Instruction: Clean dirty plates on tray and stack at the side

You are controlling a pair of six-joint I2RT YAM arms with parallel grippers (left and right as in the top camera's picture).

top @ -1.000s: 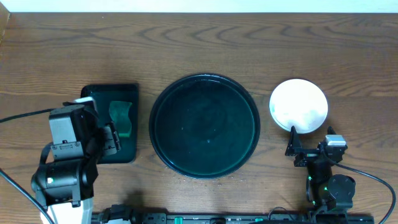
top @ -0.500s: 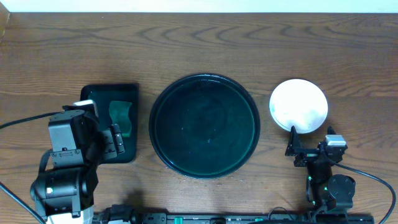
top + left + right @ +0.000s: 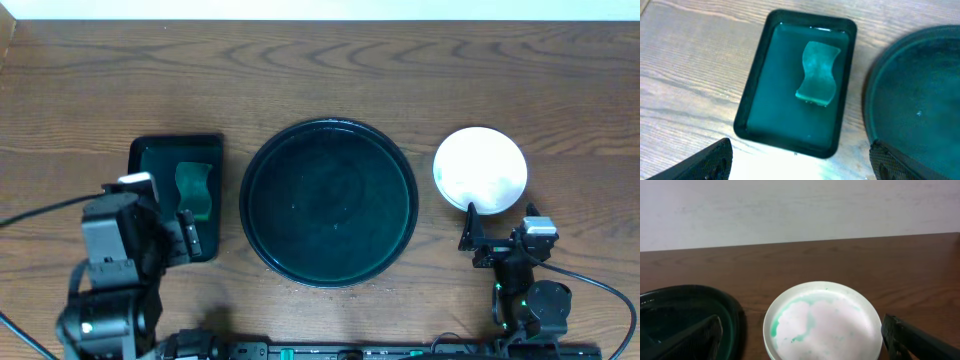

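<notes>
Seemingly stacked at the round tray's (image 3: pixel 244 203) 3 o'clock, the plates (image 3: pixel 480 169) show green smears on top; left gripper (image 3: pixel 800 167) and right gripper (image 3: pixel 802 342) gape empty, so grasp the sponge (image 3: pixel 817 73) squarely.

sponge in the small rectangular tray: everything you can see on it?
The sponge is pale teal-green, a soft-looking block with a pinched, wavy waist. It lies flat on the floor of the small rectangular dark green tray, in the half nearer the round tray. Nothing else touches it.
</notes>
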